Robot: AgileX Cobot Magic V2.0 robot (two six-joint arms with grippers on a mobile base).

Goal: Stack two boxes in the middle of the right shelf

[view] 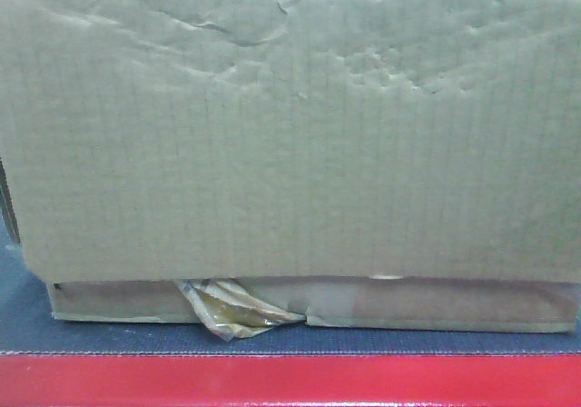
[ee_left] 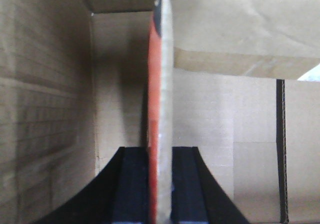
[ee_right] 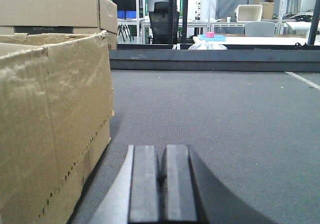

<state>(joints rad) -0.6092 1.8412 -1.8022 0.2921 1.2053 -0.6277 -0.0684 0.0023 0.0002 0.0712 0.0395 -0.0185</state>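
Observation:
A large brown box [view: 290, 125] with a wrinkled face fills the front view. Below its bottom edge shows a flatter box [view: 436, 305] with peeling tape [view: 236, 309]; the large one appears to rest on it. In the left wrist view my left gripper [ee_left: 160, 151] is shut on an upright cardboard flap [ee_left: 162, 84], orange on one side, inside a box [ee_left: 45, 109]. My right gripper [ee_right: 161, 149] is shut on nothing, low over the grey platform [ee_right: 225, 114], just right of a box wall [ee_right: 50, 119]. The shelf is out of view.
The boxes stand on a dark grey platform [view: 91, 334] with a red front edge [view: 290, 380]. Another cardboard box [ee_right: 55, 9] sits behind at the upper left. A dark rail [ee_right: 215, 59] bounds the platform's far side, with an office chair [ee_right: 161, 19] and tables beyond.

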